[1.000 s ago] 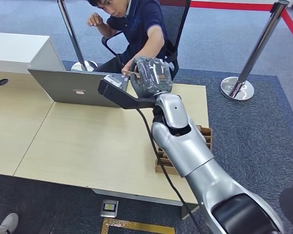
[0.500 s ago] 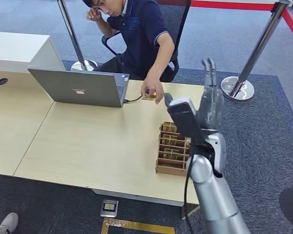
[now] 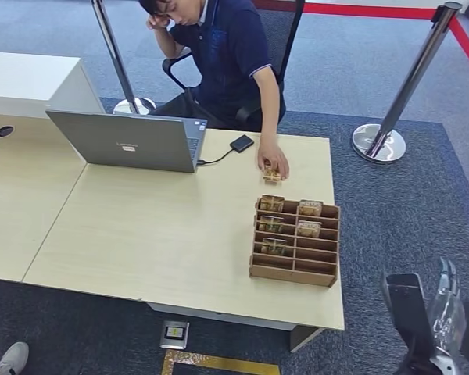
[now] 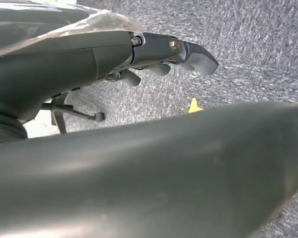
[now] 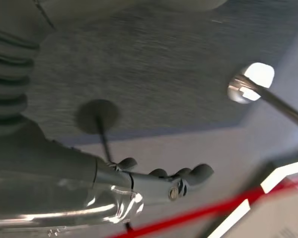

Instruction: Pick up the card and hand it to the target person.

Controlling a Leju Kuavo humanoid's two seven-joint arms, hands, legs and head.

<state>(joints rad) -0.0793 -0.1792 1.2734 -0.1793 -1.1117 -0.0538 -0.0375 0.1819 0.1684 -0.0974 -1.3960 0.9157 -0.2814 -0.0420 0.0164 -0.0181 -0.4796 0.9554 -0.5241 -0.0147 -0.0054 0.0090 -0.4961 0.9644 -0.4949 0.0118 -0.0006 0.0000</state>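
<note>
Card, small and yellowish (image 3: 271, 173), lies on the pale wooden desk (image 3: 161, 234) at upper centre, under the seated person's hand (image 3: 274, 158). Right hand (image 3: 447, 308), lower right, and left hand (image 4: 170, 52) are empty, fingers extended.
</note>
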